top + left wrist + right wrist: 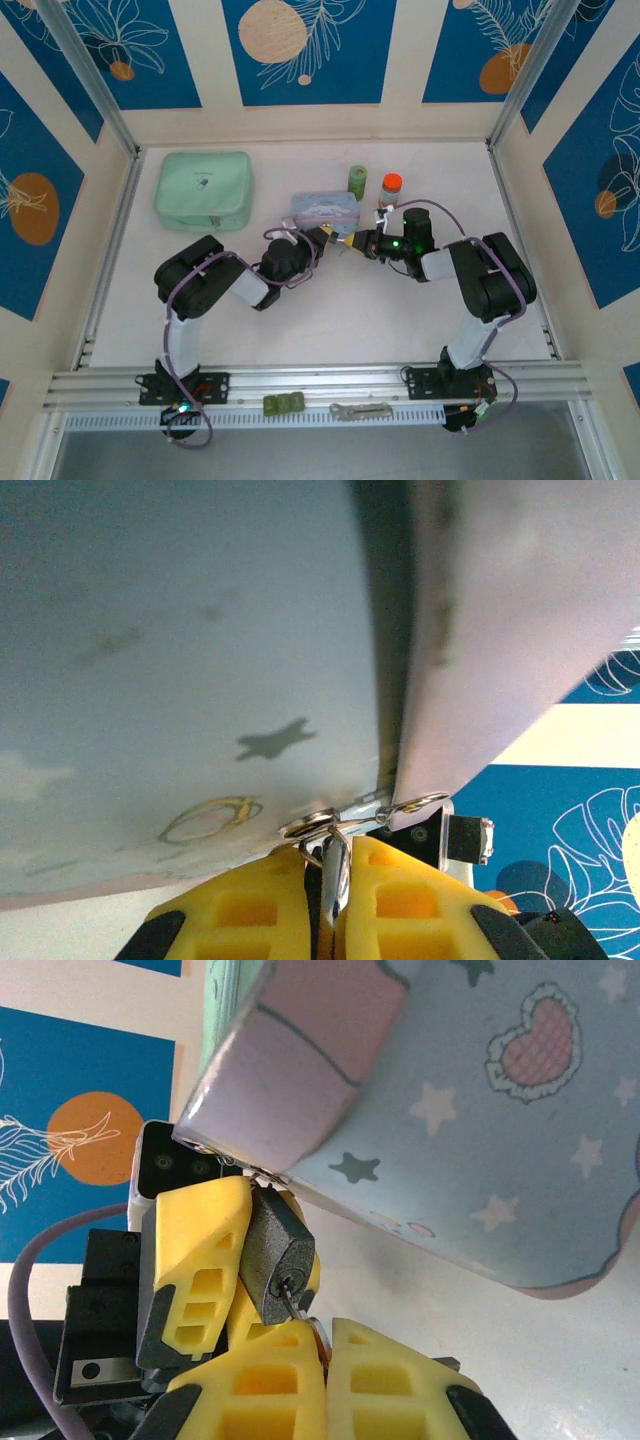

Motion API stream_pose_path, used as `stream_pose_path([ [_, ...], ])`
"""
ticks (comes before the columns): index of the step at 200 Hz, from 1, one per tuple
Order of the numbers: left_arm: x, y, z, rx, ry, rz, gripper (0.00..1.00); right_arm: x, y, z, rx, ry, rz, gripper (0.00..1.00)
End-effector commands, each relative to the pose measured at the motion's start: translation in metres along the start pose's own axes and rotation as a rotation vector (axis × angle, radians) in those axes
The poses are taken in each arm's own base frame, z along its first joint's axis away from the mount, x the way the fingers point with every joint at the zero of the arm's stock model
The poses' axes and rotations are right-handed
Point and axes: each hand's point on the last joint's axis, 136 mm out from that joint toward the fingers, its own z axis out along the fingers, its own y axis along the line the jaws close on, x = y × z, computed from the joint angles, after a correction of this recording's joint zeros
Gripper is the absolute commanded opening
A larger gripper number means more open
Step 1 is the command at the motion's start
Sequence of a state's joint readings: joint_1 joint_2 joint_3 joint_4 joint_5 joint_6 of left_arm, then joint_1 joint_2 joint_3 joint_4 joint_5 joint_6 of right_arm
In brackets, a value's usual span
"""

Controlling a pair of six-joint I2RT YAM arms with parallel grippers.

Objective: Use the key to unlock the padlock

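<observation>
One padlock [280, 1260] (key [291, 1301] inserted), left claw [328, 858] gripping.

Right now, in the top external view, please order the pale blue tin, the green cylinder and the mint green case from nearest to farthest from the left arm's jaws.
1. pale blue tin, directly behind, mid-table.
2. green cylinder, farther back, slightly to the right.
3. mint green case, far off at the back left.
</observation>
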State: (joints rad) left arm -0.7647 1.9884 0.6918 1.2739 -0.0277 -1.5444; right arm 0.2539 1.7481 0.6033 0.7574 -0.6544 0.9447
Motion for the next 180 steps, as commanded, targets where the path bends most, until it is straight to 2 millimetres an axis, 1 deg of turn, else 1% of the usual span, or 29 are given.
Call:
stream_pose_path([
  [1,0.09,-0.074,-0.013,0.241,0.385,0.024,0.0,0.009,0.027,0.025,-0.04,0.05,-0.134,0.0],
  [31,0.088,-0.074,-0.013,0.239,0.377,0.019,0.0,0.018,0.026,0.03,0.045,0.037,-0.236,0.0],
  [58,0.086,-0.073,-0.013,0.236,0.365,0.017,0.0,0.02,0.031,0.027,0.043,0.004,-0.288,0.0],
  [74,0.085,-0.075,-0.012,0.241,0.361,0.017,0.0,0.023,0.03,0.026,0.042,-0.003,-0.281,0.0],
  [96,0.085,-0.079,-0.01,0.25,0.359,0.021,0.0,0.026,0.028,0.031,0.019,0.019,-0.176,0.0],
  [120,0.084,-0.082,-0.011,0.258,0.357,0.023,0.0,0.028,0.031,0.034,-0.066,0.012,-0.048,0.0],
  [144,0.082,-0.084,-0.012,0.262,0.346,0.022,0.0,0.025,0.029,0.036,-0.144,-0.011,0.064,0.0],
  [165,0.079,-0.086,-0.013,0.265,0.323,0.027,0.0,0.025,0.027,0.038,-0.194,-0.035,0.142,0.0],
  [180,0.076,-0.088,-0.013,0.268,0.309,0.031,0.0,0.028,0.026,0.039,-0.188,-0.05,0.17,0.0],
])
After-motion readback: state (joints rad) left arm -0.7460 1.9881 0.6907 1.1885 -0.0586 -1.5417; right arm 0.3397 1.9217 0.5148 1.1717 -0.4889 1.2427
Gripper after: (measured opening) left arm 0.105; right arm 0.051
